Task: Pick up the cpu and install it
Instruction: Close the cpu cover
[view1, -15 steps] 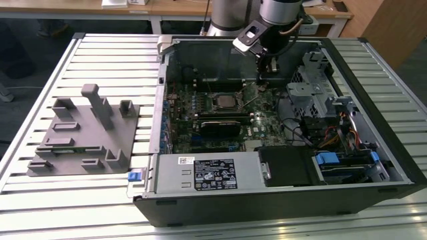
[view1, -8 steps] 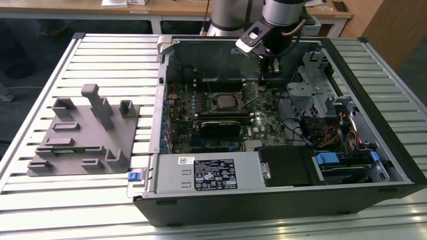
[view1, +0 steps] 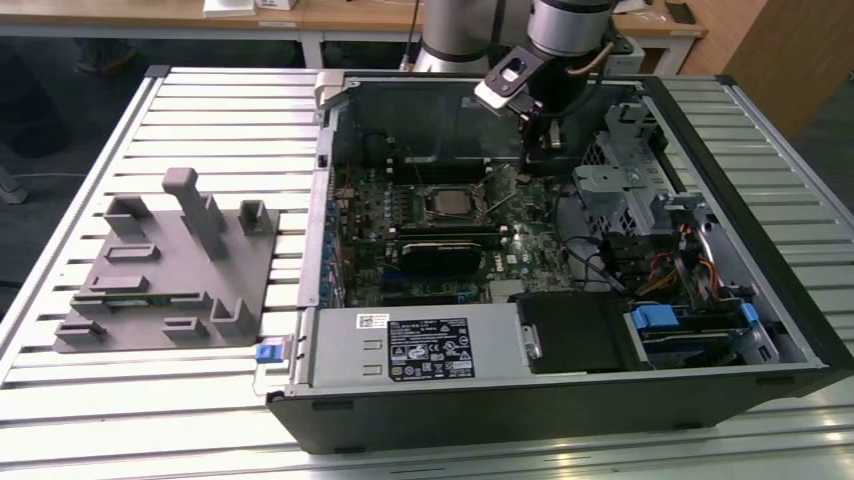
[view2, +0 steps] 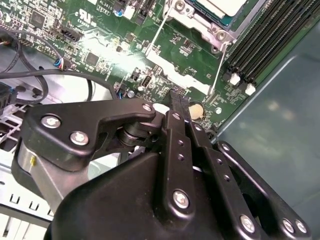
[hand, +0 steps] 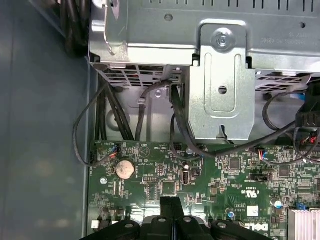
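The cpu (view1: 447, 203) is a small silvery-white square lying in the motherboard socket in the middle of the open computer case; in the second wrist view the cpu (view2: 222, 6) shows inside the socket's metal frame (view2: 200, 22). Thin wire levers stand up beside the socket. My gripper (view1: 545, 158) hangs inside the case, to the exterior view's right of the socket and beyond it. Its black fingers (view2: 177, 100) are pressed together with nothing between them, just above the green board. In the first wrist view the gripper (hand: 171, 202) points at the board near a coin battery (hand: 125, 169).
A grey plastic fixture (view1: 167, 265) with upright blocks lies on the slatted table at the exterior view's left. A metal drive cage (hand: 220, 75) and black cables (hand: 175, 125) lie to the gripper's right in the exterior view. Memory slots (view2: 270, 40) run beside the socket. The power supply (view1: 420, 345) fills the case's near side.
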